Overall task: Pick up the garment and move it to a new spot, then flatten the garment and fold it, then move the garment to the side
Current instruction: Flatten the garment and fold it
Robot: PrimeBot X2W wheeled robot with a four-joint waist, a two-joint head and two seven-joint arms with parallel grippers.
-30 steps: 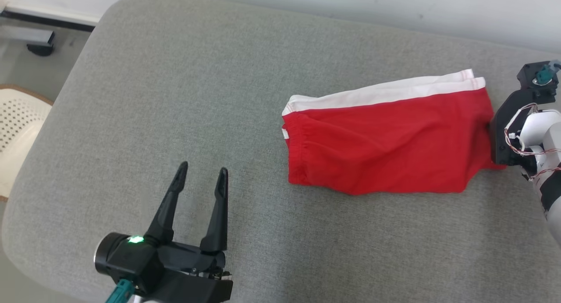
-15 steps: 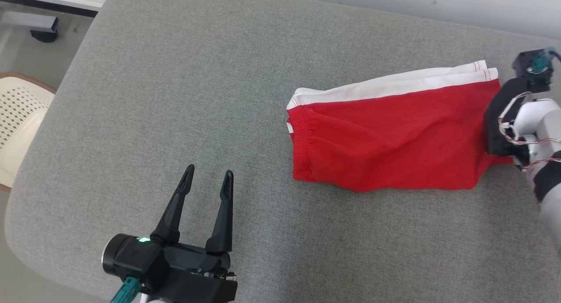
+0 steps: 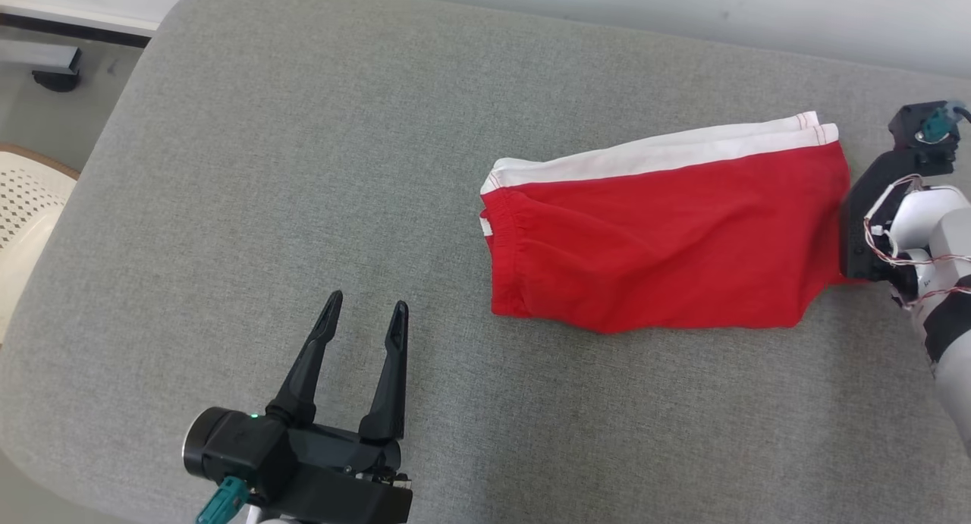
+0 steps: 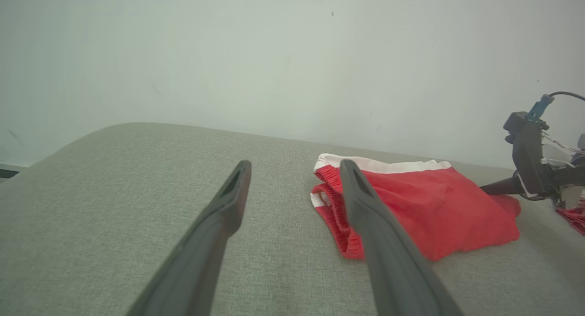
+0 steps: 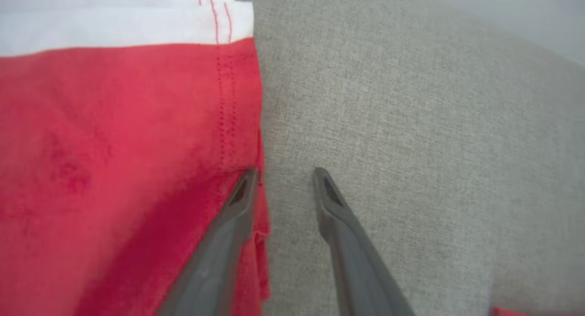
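The garment is a pair of red shorts with a white band, lying folded flat on the right half of the grey cushion. My right gripper is at its right hem. Its left finger rests on the red edge and the other finger is on bare cushion, with a narrow gap between them. In the head view the right wrist covers those fingertips. My left gripper hovers open and holds nothing near the cushion's front, well left of the shorts.
A pale wall runs behind the cushion. A white perforated chair and a dark base on the floor are past the cushion's left edge. A scrap of red cloth shows to the right of the right gripper.
The head camera has shifted a little. The right gripper's fingers have drawn closer together at the hem. The left gripper and the shorts stay where they were.
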